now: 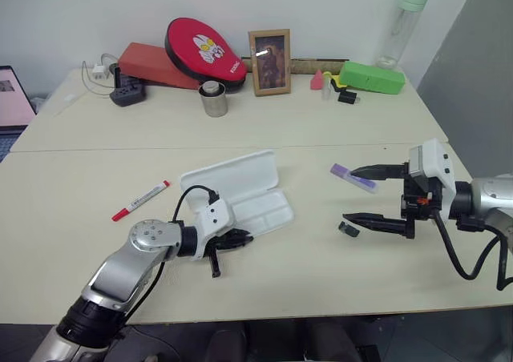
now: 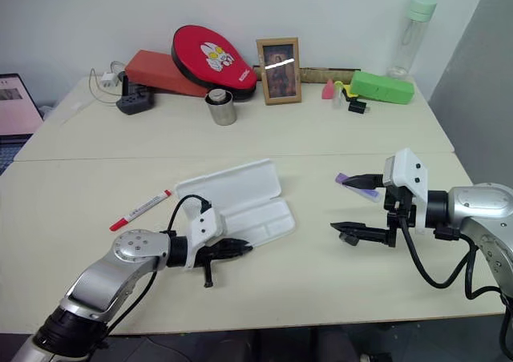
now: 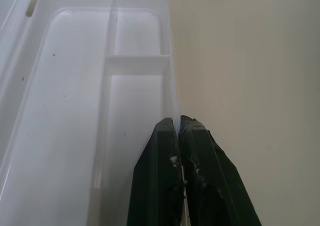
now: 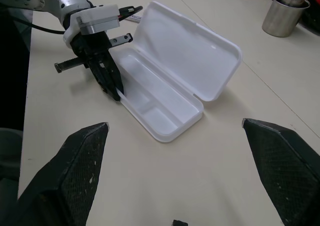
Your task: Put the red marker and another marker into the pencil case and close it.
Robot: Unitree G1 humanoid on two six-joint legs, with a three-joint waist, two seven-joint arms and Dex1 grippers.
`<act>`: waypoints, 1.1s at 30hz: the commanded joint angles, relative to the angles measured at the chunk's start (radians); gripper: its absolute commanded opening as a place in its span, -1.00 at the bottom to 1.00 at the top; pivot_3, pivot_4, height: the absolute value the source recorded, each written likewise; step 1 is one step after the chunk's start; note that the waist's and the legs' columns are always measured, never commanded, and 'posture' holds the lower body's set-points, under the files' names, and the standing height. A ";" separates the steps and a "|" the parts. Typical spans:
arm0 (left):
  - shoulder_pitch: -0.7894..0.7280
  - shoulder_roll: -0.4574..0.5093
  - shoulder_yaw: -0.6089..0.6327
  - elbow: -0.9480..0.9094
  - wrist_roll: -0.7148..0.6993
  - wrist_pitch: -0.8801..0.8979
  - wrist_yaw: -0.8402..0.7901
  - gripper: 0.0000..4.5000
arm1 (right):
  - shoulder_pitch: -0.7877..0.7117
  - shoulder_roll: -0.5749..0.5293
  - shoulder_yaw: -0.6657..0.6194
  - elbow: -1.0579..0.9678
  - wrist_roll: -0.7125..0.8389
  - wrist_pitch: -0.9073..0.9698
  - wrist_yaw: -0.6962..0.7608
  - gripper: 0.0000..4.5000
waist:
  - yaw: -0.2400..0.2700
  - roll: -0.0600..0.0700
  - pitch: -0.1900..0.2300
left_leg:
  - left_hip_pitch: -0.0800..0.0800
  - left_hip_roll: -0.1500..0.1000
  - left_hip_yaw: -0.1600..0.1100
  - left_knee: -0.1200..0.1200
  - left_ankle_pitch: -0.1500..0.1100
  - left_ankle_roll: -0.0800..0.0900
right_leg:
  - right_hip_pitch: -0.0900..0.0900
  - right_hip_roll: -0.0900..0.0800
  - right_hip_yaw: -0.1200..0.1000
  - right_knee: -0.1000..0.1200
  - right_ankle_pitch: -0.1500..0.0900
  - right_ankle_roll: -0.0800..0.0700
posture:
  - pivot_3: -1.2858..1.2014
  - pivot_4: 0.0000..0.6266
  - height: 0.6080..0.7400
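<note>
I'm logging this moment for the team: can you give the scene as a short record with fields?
pencil case: open, lid laid back, tray empty
left gripper: shut on the tray's near wall
right gripper: open, above the table, holding nothing
red marker: on the table, left of the case
purple marker: on the table, right of the case
small black object: near the right gripper

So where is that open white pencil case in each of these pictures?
Left eye view: pencil case, table middle, beside the left gripper.
Right eye view: middle.
Left wrist view: its tray, rim pinched.
Right wrist view: centre.
Shared landmark: metal cup.
</note>
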 commanded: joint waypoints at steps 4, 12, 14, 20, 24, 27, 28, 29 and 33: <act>0.008 0.057 -0.033 -0.035 -0.002 -0.076 -0.147 -0.98 | 0.003 -0.011 -0.041 -0.042 0.027 0.009 -0.010 1.00 | 0.000 0.000 0.000 | 0.000 0.000 0.000 0.000 0.000 0.000 | 0.000 0.000 0.000 0.000 0.000 0.000 | 0.03 -0.52 1.00; -0.083 0.052 -0.086 0.069 0.071 -0.193 -0.239 -0.98 | 0.015 -0.014 -0.048 -0.062 0.038 0.027 -0.033 1.00 | 0.001 0.000 0.000 | 0.000 0.000 0.000 0.000 0.000 0.000 | 0.000 0.000 -0.001 0.000 0.000 0.000 | 0.03 -0.52 1.00; -0.124 0.039 -0.095 0.110 0.086 -0.212 -0.250 -0.98 | 0.019 -0.014 -0.051 -0.070 0.041 0.034 -0.041 1.00 | 0.001 0.000 0.000 | 0.000 0.000 0.000 0.000 0.000 0.000 | 0.000 0.000 -0.001 0.000 0.000 0.000 | 0.03 -0.52 1.00; -0.146 0.026 -0.095 0.139 0.092 -0.217 -0.263 -0.98 | 0.040 -0.018 -0.070 -0.092 0.051 0.049 -0.056 1.00 | -0.002 0.000 0.000 | 0.000 0.000 0.001 0.000 0.000 0.001 | 0.000 0.000 -0.001 0.000 0.000 0.000 | 0.03 -0.52 1.00; -0.132 0.026 -0.095 0.134 0.092 -0.213 -0.263 -0.98 | 0.051 -0.017 -0.078 -0.101 0.054 0.054 -0.060 1.00 | -0.002 0.000 0.000 | 0.000 0.000 0.000 0.000 0.000 0.001 | 0.000 0.001 -0.001 0.000 0.000 0.000 | 0.03 -0.52 1.00; -0.128 0.025 -0.092 0.123 0.090 -0.194 -0.253 -0.98 | 0.054 -0.018 -0.077 -0.100 0.054 0.050 -0.059 1.00 | -0.002 0.000 0.000 | 0.000 0.000 0.000 0.000 0.000 0.001 | 0.000 0.001 -0.001 0.000 0.000 0.000 | 0.03 -0.52 1.00; -0.126 0.026 -0.089 0.117 0.084 -0.180 -0.251 -0.98 | 0.054 -0.018 -0.075 -0.097 0.052 0.048 -0.058 1.00 | -0.002 0.000 0.000 | 0.000 0.000 0.000 0.000 0.000 0.001 | 0.000 0.001 -0.001 0.000 0.000 0.000 | 0.03 -0.52 1.00; -0.124 0.026 -0.087 0.112 0.079 -0.171 -0.251 -0.98 | 0.054 -0.018 -0.074 -0.095 0.051 0.047 -0.058 1.00 | -0.002 0.000 0.000 | 0.000 0.000 0.000 0.000 0.000 0.001 | 0.000 0.001 -0.001 0.000 0.000 0.000 | 0.03 -0.52 1.00; -0.118 0.040 -0.087 0.094 0.086 -0.133 -0.243 -0.71 | 0.046 -0.018 -0.065 -0.086 0.048 0.043 -0.052 1.00 | -0.002 0.000 0.000 | 0.000 0.000 0.000 0.000 0.000 0.001 | 0.000 0.001 -0.001 0.000 0.000 0.000 | 0.03 -0.52 1.00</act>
